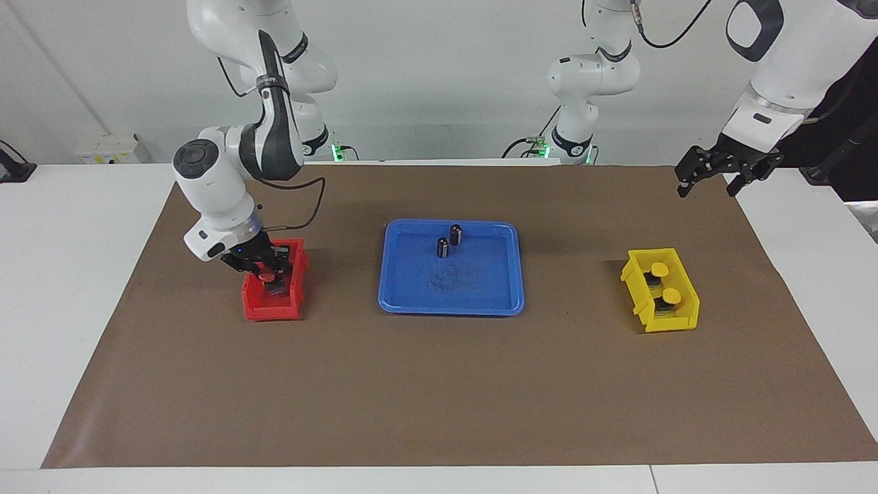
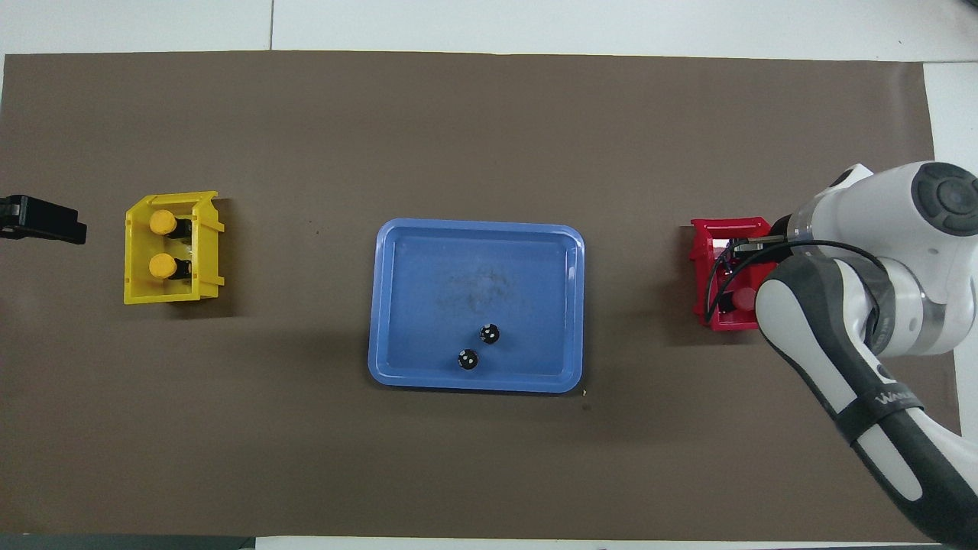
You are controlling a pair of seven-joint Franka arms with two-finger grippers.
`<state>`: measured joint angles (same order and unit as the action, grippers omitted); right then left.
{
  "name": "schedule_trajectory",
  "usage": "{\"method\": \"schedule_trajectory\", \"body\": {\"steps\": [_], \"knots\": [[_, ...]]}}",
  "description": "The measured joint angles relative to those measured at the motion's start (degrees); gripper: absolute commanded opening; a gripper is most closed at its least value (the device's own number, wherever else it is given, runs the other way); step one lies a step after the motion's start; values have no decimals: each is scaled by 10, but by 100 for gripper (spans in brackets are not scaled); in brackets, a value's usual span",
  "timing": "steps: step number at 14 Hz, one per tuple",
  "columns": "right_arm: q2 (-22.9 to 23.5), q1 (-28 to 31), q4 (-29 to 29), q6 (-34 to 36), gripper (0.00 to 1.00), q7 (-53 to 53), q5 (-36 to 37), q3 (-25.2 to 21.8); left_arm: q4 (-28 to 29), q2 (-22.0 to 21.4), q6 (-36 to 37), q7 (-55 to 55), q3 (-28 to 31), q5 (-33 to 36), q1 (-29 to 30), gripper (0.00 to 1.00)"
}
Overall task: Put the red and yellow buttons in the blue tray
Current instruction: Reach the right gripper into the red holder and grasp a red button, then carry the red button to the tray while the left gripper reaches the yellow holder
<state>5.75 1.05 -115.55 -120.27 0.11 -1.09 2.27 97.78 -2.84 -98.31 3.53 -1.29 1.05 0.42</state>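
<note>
While hidden overhead, right pincer (image 1: 269, 269) grips red button (image 1: 266, 276).

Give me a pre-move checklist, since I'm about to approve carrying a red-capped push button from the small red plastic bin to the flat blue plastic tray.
1. Right gripper in small red plastic bin, at red-capped push button: ok.
2. Grip closed on it: cannot tell.
3. Flat blue plastic tray has bare floor: ok; two dark capless cylinders stand at its robot-side end.
4. Left gripper waits in the air, clear of tray: ok.
5. Two yellow-capped push buttons in small yellow plastic bin: ok.
</note>
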Motion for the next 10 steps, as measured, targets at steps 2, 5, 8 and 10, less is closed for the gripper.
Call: {"method": "schedule_trajectory", "body": {"steps": [2,5,8,10], "knots": [[13,-18,87,81,40,5,0,2,65,4,-97,2,2,0,19,70],[45,-98,164,107,40,95,6,4,147,46,-229,2,1,0,21,64],[77,-199,174,55,40,242,14,6,156,113,-295,2,-2,0,21,63],[100,-246,173,22,40,313,15,7,155,134,-314,2,-2,0,21,63]]}}
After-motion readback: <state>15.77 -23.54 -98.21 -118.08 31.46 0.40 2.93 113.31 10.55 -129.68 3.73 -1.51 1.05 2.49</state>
